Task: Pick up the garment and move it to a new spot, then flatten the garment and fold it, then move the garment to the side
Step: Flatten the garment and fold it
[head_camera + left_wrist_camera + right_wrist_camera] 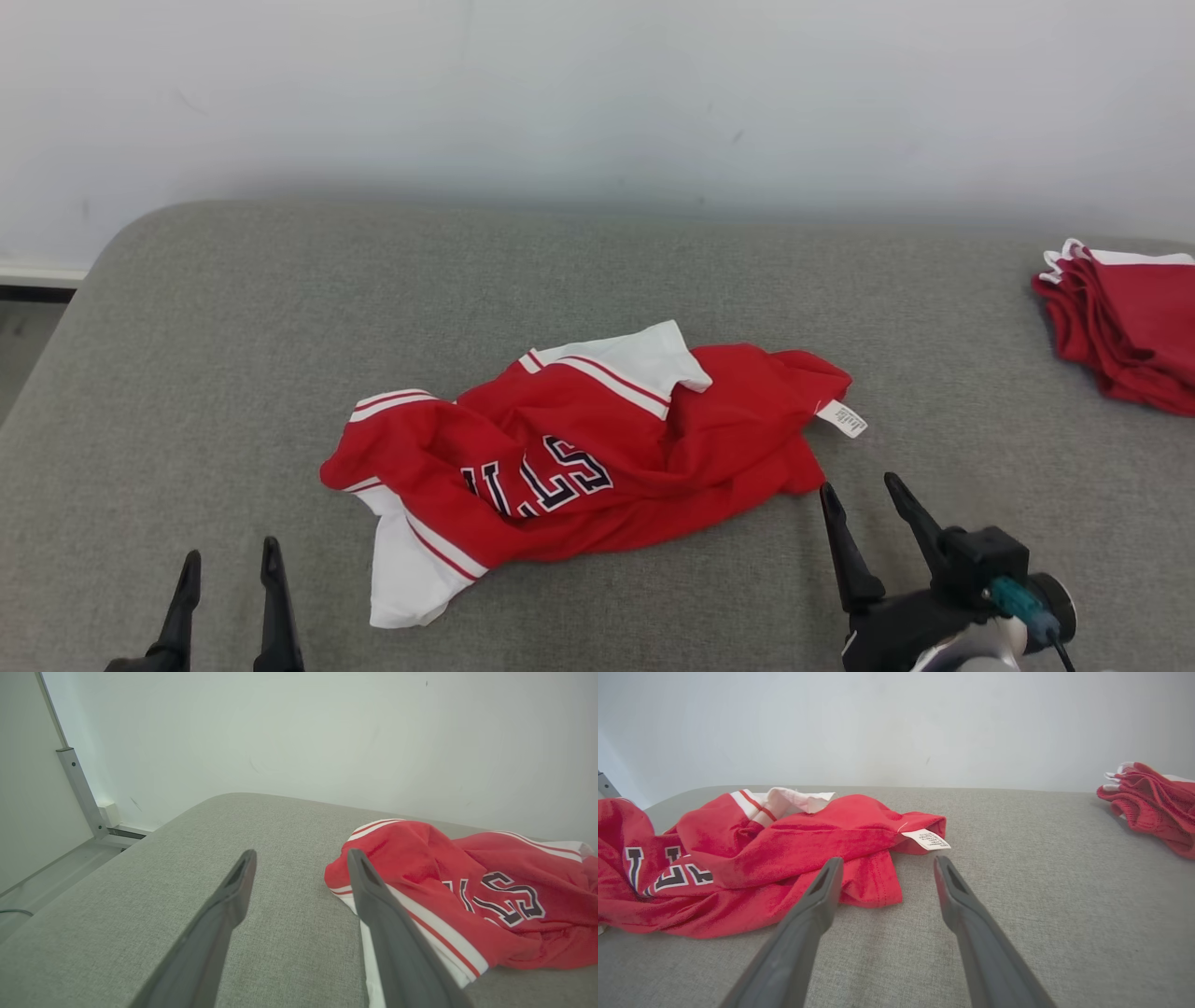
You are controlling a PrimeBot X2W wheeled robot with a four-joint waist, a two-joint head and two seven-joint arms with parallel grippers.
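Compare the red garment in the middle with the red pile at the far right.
The middle garment lies crumpled and spread out; the right pile is folded in layers. The middle garment shows dark lettering and a white label; the right pile shows neither. Both are red with white trim, resting on the grey cushion.

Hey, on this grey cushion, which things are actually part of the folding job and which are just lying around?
In the job:
crumpled red and white garment
left gripper, open
right gripper, open

Just lying about:
pile of red garments at the cushion's far right
metal frame by the wall
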